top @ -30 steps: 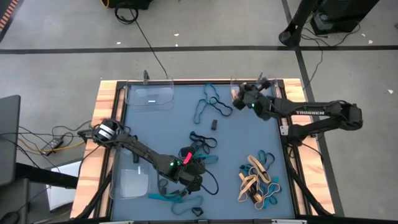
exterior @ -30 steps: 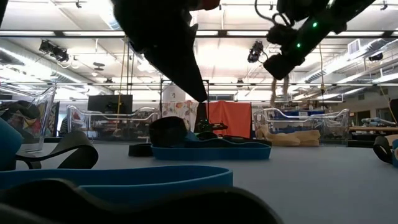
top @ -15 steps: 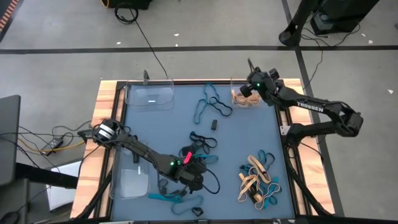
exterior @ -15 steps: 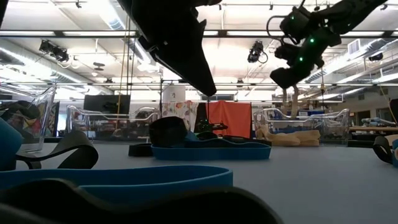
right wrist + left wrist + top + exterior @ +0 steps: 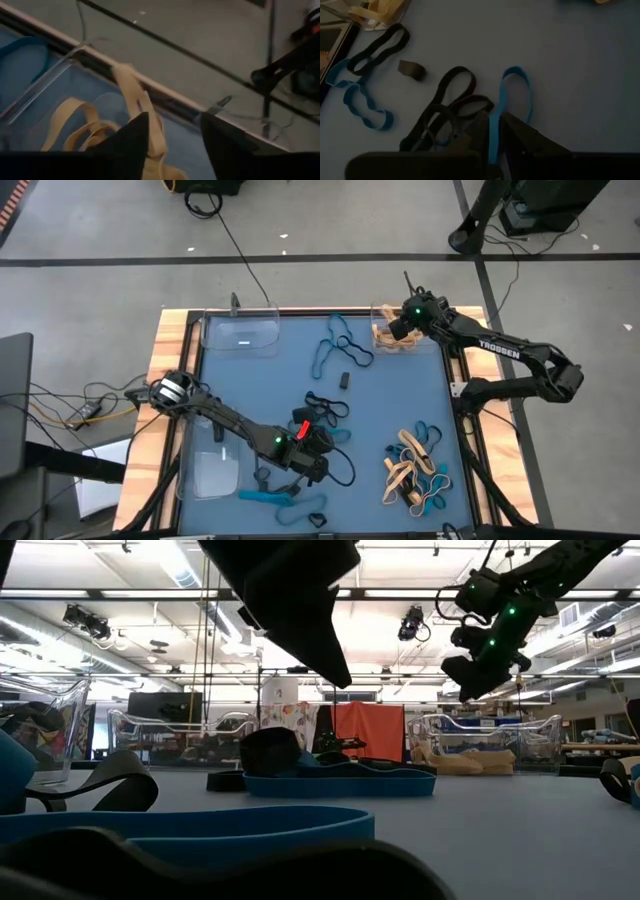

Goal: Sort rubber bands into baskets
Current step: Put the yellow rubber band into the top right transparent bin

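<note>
The right hand (image 5: 172, 142) is hovering open over the far-right basket (image 5: 378, 317), a tan band (image 5: 131, 100) released into it; the left hand (image 5: 492, 137) is nearly shut and empty above the counter (image 5: 380, 405).

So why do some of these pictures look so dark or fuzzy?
Left wrist view: dim, its own fingers nearly black, nearly shut above a blue band. Low view: the bands nearest the lens are big soft blurs, and the arm overhead is a silhouette against bright ceiling lights. Right wrist view: the tan band is slightly smeared. High view: evenly lit and clear.
</note>
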